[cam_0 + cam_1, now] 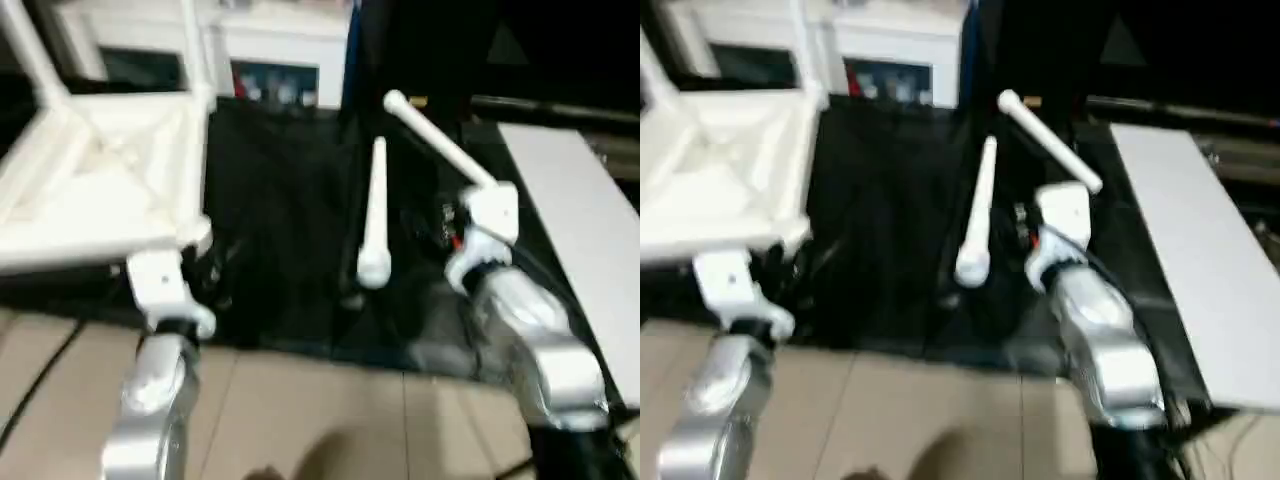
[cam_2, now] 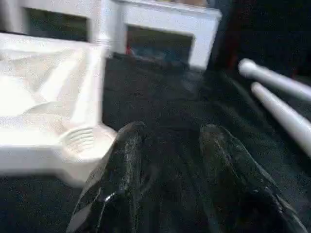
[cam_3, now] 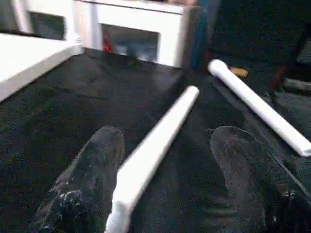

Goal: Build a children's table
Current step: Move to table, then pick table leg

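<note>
White plastic tabletop [image 1: 100, 180] lies upside down on the black cloth [image 1: 280, 230] on our left, with two legs up and an empty corner socket [image 2: 82, 141] near our left gripper [image 2: 170, 160], whose jaws are half open and empty. Our right gripper [image 3: 163, 170] has wide jaws around one loose leg [image 3: 155, 145], not squeezing it. That round leg could roll away or bump the other loose leg [image 1: 440, 145].
</note>
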{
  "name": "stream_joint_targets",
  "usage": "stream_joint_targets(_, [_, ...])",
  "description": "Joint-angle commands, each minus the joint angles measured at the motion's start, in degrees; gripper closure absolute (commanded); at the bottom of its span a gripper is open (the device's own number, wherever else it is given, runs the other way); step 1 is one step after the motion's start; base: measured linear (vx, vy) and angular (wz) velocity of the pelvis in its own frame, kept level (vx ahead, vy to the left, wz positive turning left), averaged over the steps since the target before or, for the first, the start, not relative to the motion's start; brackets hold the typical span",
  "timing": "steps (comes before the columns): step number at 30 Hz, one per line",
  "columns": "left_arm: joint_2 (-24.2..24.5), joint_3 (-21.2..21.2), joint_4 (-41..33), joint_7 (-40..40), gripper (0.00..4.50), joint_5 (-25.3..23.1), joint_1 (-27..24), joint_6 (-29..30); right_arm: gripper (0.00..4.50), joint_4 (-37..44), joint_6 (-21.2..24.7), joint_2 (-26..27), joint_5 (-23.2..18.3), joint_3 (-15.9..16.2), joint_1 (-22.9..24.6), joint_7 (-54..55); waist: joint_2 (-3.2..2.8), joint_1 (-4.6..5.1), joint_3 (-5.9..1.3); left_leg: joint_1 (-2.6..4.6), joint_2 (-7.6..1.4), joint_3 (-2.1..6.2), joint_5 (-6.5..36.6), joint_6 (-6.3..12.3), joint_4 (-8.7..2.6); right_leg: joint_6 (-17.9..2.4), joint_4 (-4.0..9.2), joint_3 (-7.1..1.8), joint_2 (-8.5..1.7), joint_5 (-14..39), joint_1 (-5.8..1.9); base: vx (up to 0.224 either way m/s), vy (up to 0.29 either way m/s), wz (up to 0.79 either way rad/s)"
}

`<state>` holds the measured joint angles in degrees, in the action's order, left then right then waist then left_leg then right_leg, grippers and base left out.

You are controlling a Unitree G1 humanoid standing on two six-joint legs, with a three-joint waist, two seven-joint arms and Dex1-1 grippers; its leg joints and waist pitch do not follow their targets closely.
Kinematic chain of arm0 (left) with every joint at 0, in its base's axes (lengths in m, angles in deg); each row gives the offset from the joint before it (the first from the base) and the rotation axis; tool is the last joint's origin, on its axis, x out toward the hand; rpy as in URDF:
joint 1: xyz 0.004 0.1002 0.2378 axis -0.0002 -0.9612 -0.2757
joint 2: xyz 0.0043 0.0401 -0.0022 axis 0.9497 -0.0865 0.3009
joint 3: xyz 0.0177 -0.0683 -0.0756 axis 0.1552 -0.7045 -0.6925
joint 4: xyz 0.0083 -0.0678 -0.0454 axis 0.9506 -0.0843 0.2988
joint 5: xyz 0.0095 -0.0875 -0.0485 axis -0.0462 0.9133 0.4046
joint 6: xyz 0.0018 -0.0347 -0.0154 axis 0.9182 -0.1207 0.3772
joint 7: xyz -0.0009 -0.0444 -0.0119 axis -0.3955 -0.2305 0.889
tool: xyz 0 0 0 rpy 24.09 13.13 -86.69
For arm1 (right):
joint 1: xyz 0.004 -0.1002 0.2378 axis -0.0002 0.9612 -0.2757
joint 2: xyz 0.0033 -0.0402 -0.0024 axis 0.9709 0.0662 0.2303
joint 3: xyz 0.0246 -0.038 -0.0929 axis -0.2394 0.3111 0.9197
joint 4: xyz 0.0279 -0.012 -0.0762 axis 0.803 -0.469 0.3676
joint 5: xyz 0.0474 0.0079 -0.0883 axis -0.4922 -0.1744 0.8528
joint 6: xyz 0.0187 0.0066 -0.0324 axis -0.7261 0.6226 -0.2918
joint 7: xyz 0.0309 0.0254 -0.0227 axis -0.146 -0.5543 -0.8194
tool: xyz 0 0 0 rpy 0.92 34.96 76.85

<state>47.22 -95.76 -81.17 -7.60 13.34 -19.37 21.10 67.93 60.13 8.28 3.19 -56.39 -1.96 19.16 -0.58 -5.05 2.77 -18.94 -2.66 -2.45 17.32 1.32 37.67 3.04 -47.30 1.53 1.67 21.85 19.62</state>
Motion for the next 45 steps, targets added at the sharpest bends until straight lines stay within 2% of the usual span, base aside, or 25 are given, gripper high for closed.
stream_joint_targets(1, [1.1,1.3,-1.5,-1.0,2.43,-0.9,1.5,1.7,1.31,-2.3,-0.7,0.3,-0.2,-1.1,-0.6,0.9,-1.96,2.12,-3.79,6.07,-7.37,5.96,-15.9,18.33,-6.81,4.5,0.33,1.94,-2.41,-5.0,6.18,0.22,0.07,-0.11])
stream_joint_targets(2, [1.1,1.3,-1.5,-1.0,2.43,-0.9,1.5,1.7,1.31,-2.3,-0.7,0.3,-0.2,-1.1,-0.6,0.9,-1.4,2.89,-3.26,5.28,-6.7,4.68,-16.9,18.28,-7.54,4.3,1.0,2.16,-2.49,-7.3,6.42,0.22,0.07,-0.11])
stream_joint_targets(3, [1.7,1.5,-1.4,-1.3,2.43,-1.4,1.7,1.9,1.31,-2.5,-0.3,0.5,0.2,-1.1,-0.8,1.1,-1.01,3.74,-3.21,5.73,-5.28,3.35,-18.6,19.04,-7.51,3.1,3.44,2.38,-3.3,-12.1,7.66,0.207,0.004,-0.02])
stream_joint_targets(4, [4.0,0.9,-1.4,-3.4,2.43,-0.7,3.5,2.4,1.31,-3.1,1.9,1.7,-0.4,-1.9,-1.7,2.4,-2.24,4.06,-2.74,5.26,-2.45,1.53,-17.9,18.47,-6.98,-0.9,8.7,1.69,-4.56,-19.8,6.37,0.231,-0.091,-0.05])
stream_joint_targets(5, [4.4,0.8,-1.3,-3.7,2.43,-0.6,3.7,2.5,1.31,-3.1,2.2,1.8,-0.6,-2.0,-1.8,2.5,0.93,4.66,-3.5,6.39,-0.94,0.17,-19.5,16.8,-4.68,-2.5,12.69,-0.03,-6.15,-24.8,5.45,0.231,-0.091,-0.05])
stream_joint_targets(6, [6.5,0.3,-1.0,-5.8,2.43,0.1,5.2,3.4,1.12,-3.7,5.4,2.5,-1.6,-2.3,-2.6,3.1,2.96,1.92,-4.74,-1.55,1.42,-2.11,-2.8,7.86,4.47,-17.5,16.03,-11.13,-17.68,-33.9,-5.47,0.234,-0.099,0.09])
stream_joint_targets(7, [7.1,0.3,-0.9,-6.4,2.43,0.3,5.8,4.0,1.12,-4.0,7.1,2.4,-1.8,-2.3,-3.1,3.0,2.89,1.92,-4.63,-2.73,-0.39,-0.83,-3.5,4.81,5.19,-22.2,14.93,-11.61,-18.24,-44.9,-6.09,0.212,-0.046,0.24])
stream_joint_targets(8, [7.1,0.3,-0.9,-6.4,2.43,0.3,5.8,4.0,1.02,-4.0,7.1,2.4,-1.8,-2.3,-3.1,3.0,2.83,1.77,-4.55,-3.36,-1.3,-0.43,-6.7,1.9,4.52,-23.4,13.29,-10.18,-16.82,-59.0,-6.41,0.212,-0.046,0.24])
stream_joint_targets(9, [8.3,0.5,-0.5,-7.6,2.43,0.4,6.4,4.1,0.92,-4.6,8.0,2.7,-2.2,-2.3,-4.0,2.9,2.59,1.33,-4.31,-3.63,-1.91,-0.43,-14.0,-1.06,2.34,-20.2,11.09,-7.62,-14.34,-85.5,-5.71,0.09,-0.064,0.15])
stream_joint_targets(10, [9.7,0.9,-0.4,-9.2,2.43,0.5,6.9,4.7,0.78,-5.4,9.5,3.2,-3.1,-2.7,-5.5,2.9,1.34,0.88,-4.39,-3.15,-2.91,-0.41,-20.4,-1.14,-0.77,-16.2,10.77,-4.73,-12.15,-91.8,-3.55,-0.102,-0.105,0.03])
stream_joint_targets(11, [10.6,1.2,-0.4,-10.2,2.43,0.6,7.2,5.0,0.71,-6.0,10.3,3.5,-3.7,-3.0,-6.5,2.9,-0.01,0.99,-4.52,-3.19,-3.57,-0.38,-23.6,-1.0,-2.97,-14.6,10.62,-3.23,-10.49,-85.4,-2.71,-0.102,-0.105,0.03])
stream_joint_targets(12, [11.8,1.5,-0.8,-12.0,2.43,1.4,7.4,5.7,0.64,-7.3,12.3,3.8,-5.2,-4.0,-9.0,2.5,-2.33,1.09,-4.62,-3.4,-5.56,-0.71,-27.1,-1.0,-4.36,-11.5,10.8,-1.43,-7.56,-65.4,-1.77,-0.172,-0.073,-0.08])
stream_joint_targets(13, [12.7,1.9,-1.5,-14.3,2.43,2.8,7.7,6.5,0.64,-9.3,14.4,3.6,-7.0,-4.9,-12.1,1.4,-3.06,1.58,-4.26,-2.53,-8.17,-0.29,-22.6,-2.58,-4.05,-11.6,11.42,-0.67,-6.8,-41.8,-0.37,-0.087,-0.012,-0.01])
stream_joint_targets(15, [13.9,2.5,-2.2,-17.0,2.43,3.9,7.8,6.6,0.33,-12.0,15.3,3.4,-7.7,-6.0,-15.2,0.9,-3.27,1.42,-3.2,-1.78,-9.16,-0.82,-4.4,-5.85,-5.41,-14.8,13.05,-1.52,-7.82,-17.8,0.34,-0.044,-0.006,0.0])
stream_joint_targets(17, [14.6,2.9,-2.7,-18.9,2.43,5.1,7.8,6.8,0.23,-13.4,15.8,3.3,-8.2,-6.5,-16.6,0.5,-2.73,1.04,-2.18,-1.16,-8.77,-2.73,12.9,-7.9,-6.52,-16.1,15.07,-2.28,-8.82,0.5,0.97,-0.08,0.001,0.17])
stream_joint_targets(20, [16.9,4.4,-3.3,-22.9,2.43,6.4,8.2,8.8,0.04,-15.9,17.6,3.2,-8.8,-6.6,-19.1,-0.8,-2.35,0.47,-1.48,-0.34,-8.98,-3.71,20.0,-8.54,-7.25,-12.3,16.62,-2.39,-9.48,15.7,1.77,-0.071,-0.007,0.13])
stream_joint_targets(21, [19.3,6.1,-3.0,-27.3,2.43,8.3,8.8,11.6,0.04,-18.4,19.2,2.7,-7.3,-4.8,-21.4,-1.4,-3.61,0.24,-1.74,-0.23,-8.92,-3.56,20.5,-9.29,-7.45,-10.5,16.73,-2.44,-9.74,18.4,1.88,-0.059,0.004,0.03])
stream_joint_targets(22, [21.1,7.5,-2.0,-30.6,2.43,9.0,9.5,13.4,0.04,-19.9,21.1,2.1,-5.7,-2.6,-23.1,-1.8,-2.92,0.5,-2.09,-0.65,-8.7,-3.36,18.8,-9.43,-7.53,-10.0,16.37,-2.39,-9.58,17.4,1.7,-0.052,0.005,-0.05])
stream_joint_targets(24, [22.5,8.6,-0.5,-34.2,2.26,10.2,10.7,15.0,0.01,-21.5,23.7,1.8,-5.6,-1.0,-25.0,-2.8,-3.09,0.49,-2.16,-1.55,-8.81,-3.44,16.2,-9.48,-7.88,-9.9,16.02,-2.35,-9.56,14.2,1.27,-0.026,0.003,-0.03])
stream_joint_targets(27, [23.1,8.9,0.8,-38.4,1.98,12.3,13.0,15.4,0.0,-24.7,28.4,1.8,-8.6,-0.1,-27.6,-5.8,-2.51,0.37,-2.32,-1.53,-8.82,-3.89,13.1,-8.72,-7.53,-11.1,16.0,-2.68,-9.81,12.9,1.4,0.0,0.0,0.0])
stream_joint_targets(28, [22.9,8.6,0.2,-39.1,1.98,14.1,13.9,16.3,0.0,-27.5,29.7,2.0,-9.0,0.0,-29.0,-6.1,-1.44,0.48,-2.4,-1.71,-8.86,-4.08,11.9,-8.37,-7.56,-11.3,16.04,-2.67,-9.75,12.0,1.19,0.0,0.0,0.0])
stream_joint_targets(32, [24.1,9.0,-2.1,-41.5,1.68,17.2,14.0,19.4,0.0,-35.6,30.7,3.0,-7.4,1.0,-32.5,-5.9,-2.38,0.28,-3.16,-1.99,-8.86,-4.43,6.1,-8.8,-7.04,-14.4,14.84,-2.23,-9.51,2.4,0.94,0.0,0.0,0.0])
stream_joint_targets(37, [27.2,11.5,-4.5,-45.1,1.25,18.5,11.6,22.9,0.0,-43.2,31.2,5.0,-5.1,1.6,-34.9,-4.6,-2.71,0.22,-4.51,-2.88,-8.47,-5.3,-9.6,-5.96,-5.59,-16.7,12.74,-1.58,-8.56,-22.4,0.25,0.032,-0.009,-0.01])
stream_joint_targets(41, [28.6,13.3,-5.2,-47.2,1.03,18.2,11.0,24.5,0.0,-47.2,31.2,6.0,-4.4,2.1,-35.4,-3.7,-2.75,0.01,-3.92,-2.57,-9.05,-5.51,-4.1,-6.13,-6.05,-17.7,13.31,-1.52,-8.8,-17.3,0.44,0.0,0.0,0.0])
stream_joint_targets(45, [29.1,13.6,-4.4,-45.6,0.69,16.3,12.0,24.0,0.0,-49.6,31.7,6.6,-4.9,3.8,-35.5,-5.6,-2.54,-0.03,-3.11,-1.96,-9.57,-5.67,4.7,-8.64,-7.0,-16.1,14.31,-1.75,-9.08,-4.3,0.74,0.0,0.0,0.0])
